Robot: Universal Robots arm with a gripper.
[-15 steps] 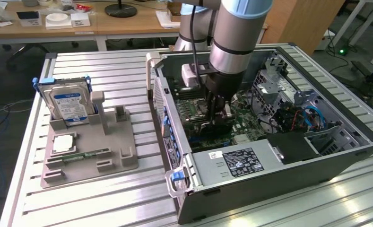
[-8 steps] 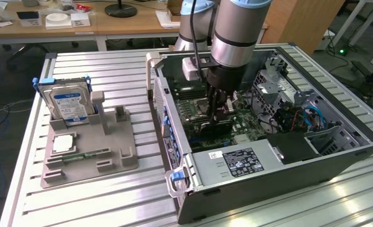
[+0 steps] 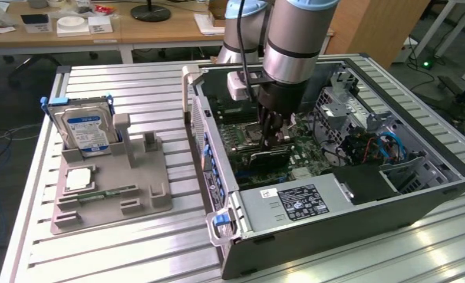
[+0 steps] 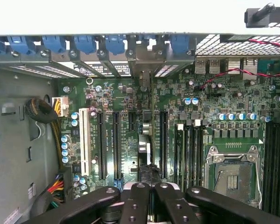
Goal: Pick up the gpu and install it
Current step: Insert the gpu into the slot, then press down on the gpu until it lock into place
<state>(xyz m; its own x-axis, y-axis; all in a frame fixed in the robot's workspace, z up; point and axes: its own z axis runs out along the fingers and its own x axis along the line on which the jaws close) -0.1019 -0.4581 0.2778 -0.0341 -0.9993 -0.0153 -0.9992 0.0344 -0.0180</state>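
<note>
Standing edge-down in a motherboard [image 4: 130, 140] slot inside the computer case [image 3: 421, 194]: graphics card [image 4: 144, 140], directly beneath the gripper [image 4: 149, 196], which is pressed together above its upper edge, apparently for seating.

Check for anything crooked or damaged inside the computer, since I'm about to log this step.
Nothing stands out. The graphics card stands upright, in line with the motherboard slots, held by the shut gripper. No bent or broken parts show inside the case.
</note>
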